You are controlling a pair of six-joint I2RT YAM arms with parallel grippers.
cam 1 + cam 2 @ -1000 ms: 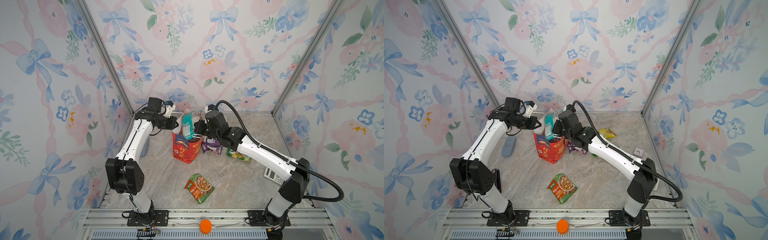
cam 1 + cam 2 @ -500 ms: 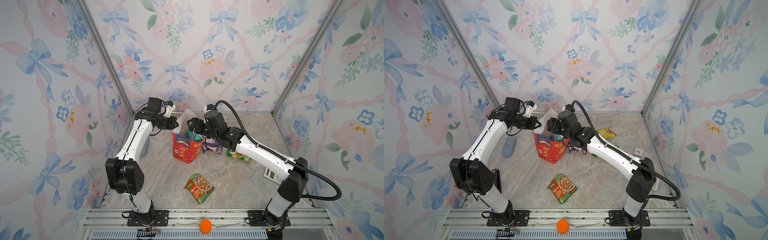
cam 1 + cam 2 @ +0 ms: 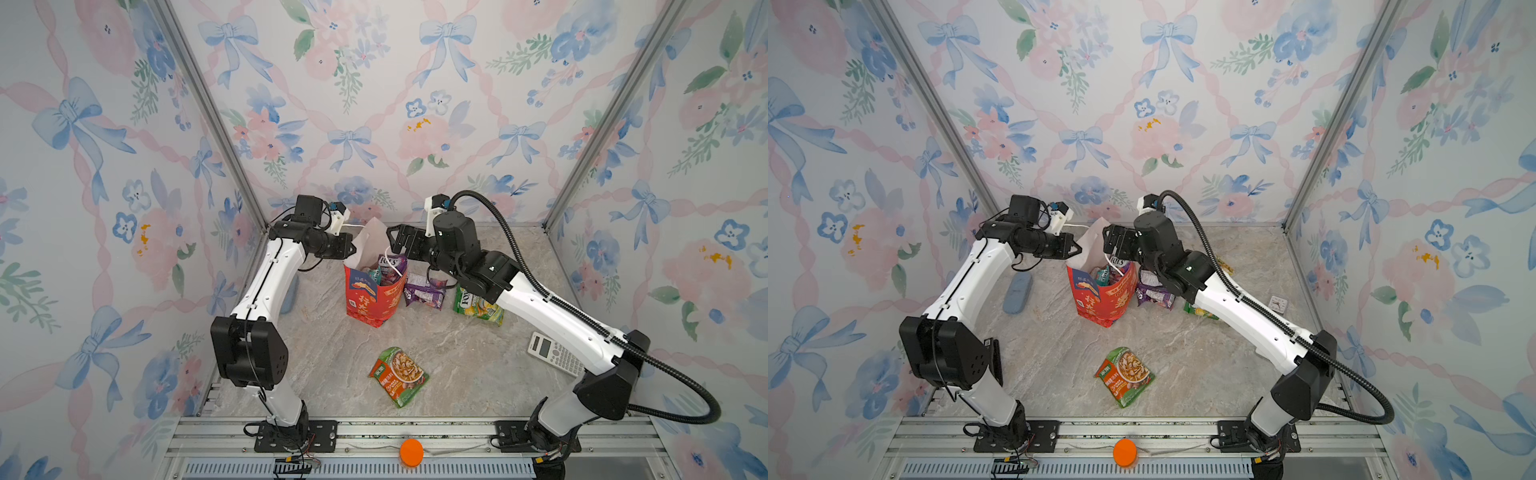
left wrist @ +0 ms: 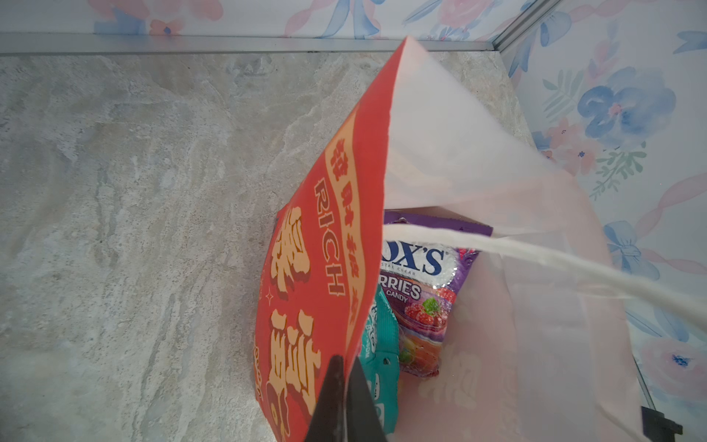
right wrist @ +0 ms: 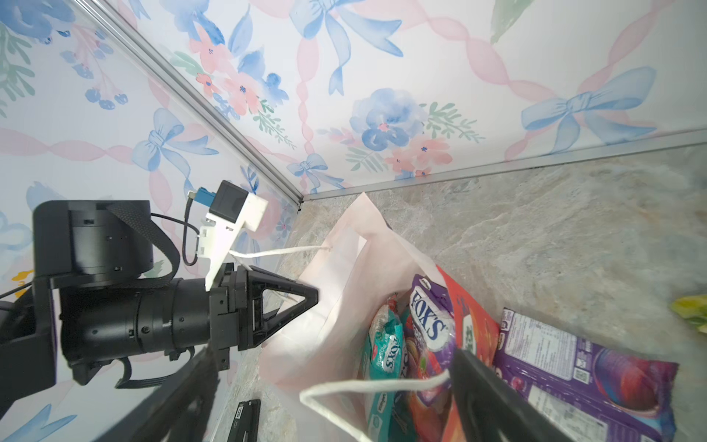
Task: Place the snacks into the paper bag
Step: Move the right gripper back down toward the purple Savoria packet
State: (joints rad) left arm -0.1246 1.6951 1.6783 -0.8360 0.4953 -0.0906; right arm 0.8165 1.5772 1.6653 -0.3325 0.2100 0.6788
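Note:
The red paper bag stands upright at mid-table with its mouth held wide. My left gripper is shut on the bag's red rim. My right gripper hovers open over the mouth, with nothing between its fingers. Inside the bag lie a purple FOX'S packet and a teal packet. On the table are a purple packet beside the bag, a green-yellow packet and a green-orange packet nearer the front.
A white calculator lies under the right arm and a small white clock lies near the right wall. A grey-blue flat object lies by the left arm. A yellow packet peeks from behind the right arm.
The right gripper held a teal packet above the bag a second ago. It has opened, and the packet now lies inside the bag. The left gripper has kept its hold on the rim.

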